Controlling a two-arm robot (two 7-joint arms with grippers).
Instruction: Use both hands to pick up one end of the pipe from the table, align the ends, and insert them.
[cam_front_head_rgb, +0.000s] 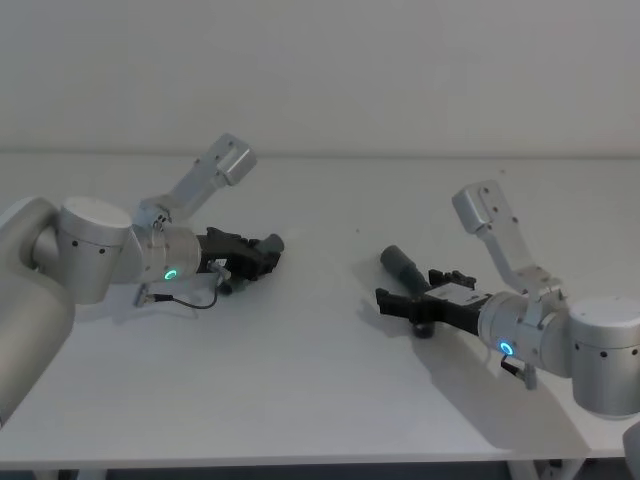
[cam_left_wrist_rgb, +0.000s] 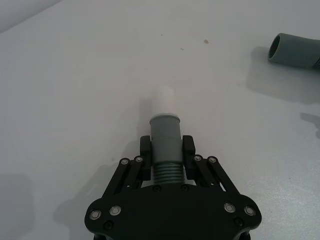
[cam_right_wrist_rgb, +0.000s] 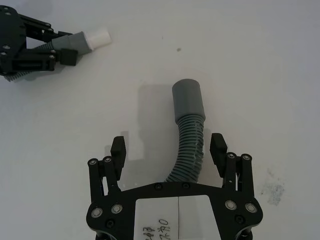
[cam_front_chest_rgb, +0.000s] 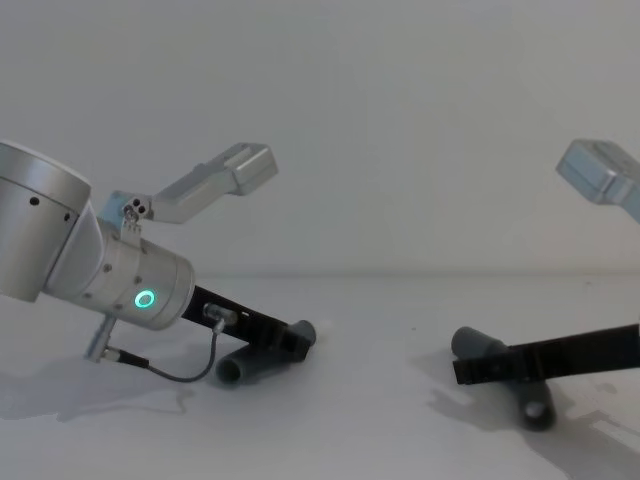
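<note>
Left wrist view has the clearest look at it: the left gripper (cam_left_wrist_rgb: 166, 147) is clamped shut on the smooth collar of one pipe piece (cam_left_wrist_rgb: 165, 131), fingers pressed against both sides. The end of the collar pokes out past the fingertips with the white stub (cam_left_wrist_rgb: 164, 101) at the very front. In the head view that gripper sits on the left side of the table (cam_front_head_rgb: 320, 390), angled down toward the surface. From the chest view, the tail end of the held piece looks like it's down on the table behind the fingers, though I can't say for sure from that angle. The right gripper (cam_right_wrist_rgb: 167, 147) is over on the right side of the table, low, with its jaws spread wide. The other pipe piece (cam_right_wrist_rgb: 191, 147) lies on the table between the two fingers. It's closer to one of them, but neither finger appears to touch it. It curves away from the gripper, and its wider collar (cam_right_wrist_rgb: 188, 100) is out beyond the fingertips, pointing roughly toward the middle of the table. The two pieces are well apart, with bare white table between them.
</note>
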